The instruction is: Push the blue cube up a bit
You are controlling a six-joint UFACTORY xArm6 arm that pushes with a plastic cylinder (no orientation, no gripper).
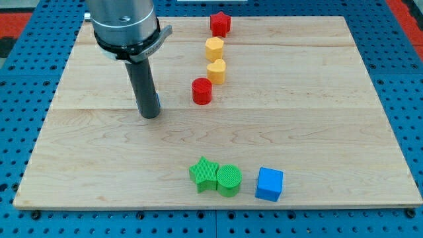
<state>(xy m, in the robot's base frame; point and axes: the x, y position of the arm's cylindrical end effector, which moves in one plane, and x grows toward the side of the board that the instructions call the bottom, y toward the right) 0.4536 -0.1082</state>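
Note:
The blue cube (pixel 269 183) sits near the view's bottom, right of centre, on the wooden board (pixel 330 99). My tip (pixel 149 115) rests on the board at the view's left of centre, far up and to the left of the blue cube. A sliver of another blue block (pixel 158 102) peeks out just right of the rod, mostly hidden behind it.
A green star (pixel 203 174) and a green cylinder (pixel 229 180) sit touching each other just left of the blue cube. A red cylinder (pixel 201 91), a yellow heart-like block (pixel 216 70), a yellow hexagon (pixel 214 47) and a red star (pixel 220 24) run up the middle.

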